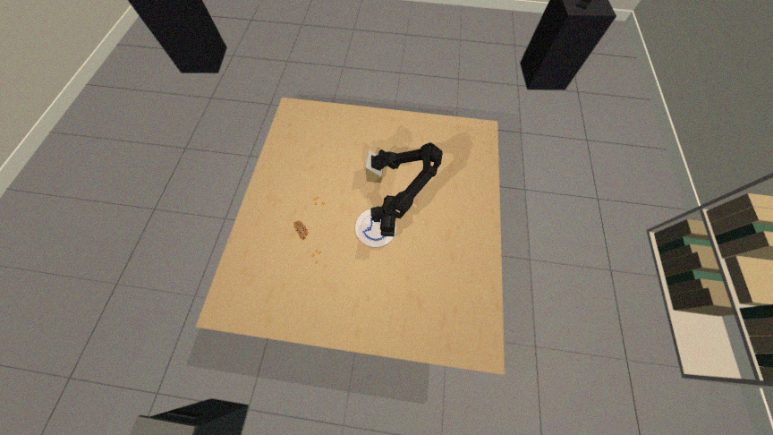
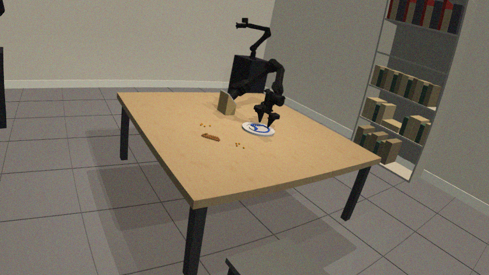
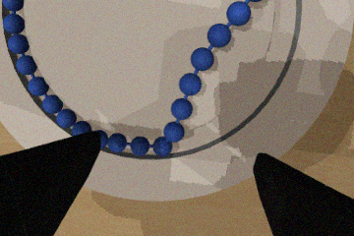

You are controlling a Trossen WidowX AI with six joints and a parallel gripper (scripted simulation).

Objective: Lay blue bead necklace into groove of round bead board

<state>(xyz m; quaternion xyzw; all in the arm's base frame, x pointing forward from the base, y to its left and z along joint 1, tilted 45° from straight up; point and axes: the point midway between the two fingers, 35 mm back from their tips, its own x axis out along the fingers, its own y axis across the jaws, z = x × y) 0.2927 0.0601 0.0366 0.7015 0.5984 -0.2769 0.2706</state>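
A wooden desk (image 2: pixel 274 171) stands in the middle of the room. Near the middle of it lies the round bead board (image 2: pixel 248 127), white and flat. The black arm (image 1: pixel 419 179) bends over it, and the gripper (image 2: pixel 267 118) points down just above the board's right edge.

From the side you can see the jaws are spread wide and hold nothing.

The wrist view shows what the far views are too small to show. The blue bead necklace (image 3: pixel 191 84) lies on the round bead board (image 3: pixel 132 31). On the left side of that picture the beads follow the dark groove (image 3: pixel 291 58) in a neat curve down to the bottom. On the right the string leaves the groove and cuts across the flat middle in a bent line. One black fingertip (image 3: pixel 53 182) at the lower left seems to touch a bead, but I cannot be sure.

From above, some orange crumbs (image 1: pixel 317 200) and a brown lump (image 1: pixel 301 229) sit left of the board. A tan block (image 2: pixel 226 103) stands behind it.
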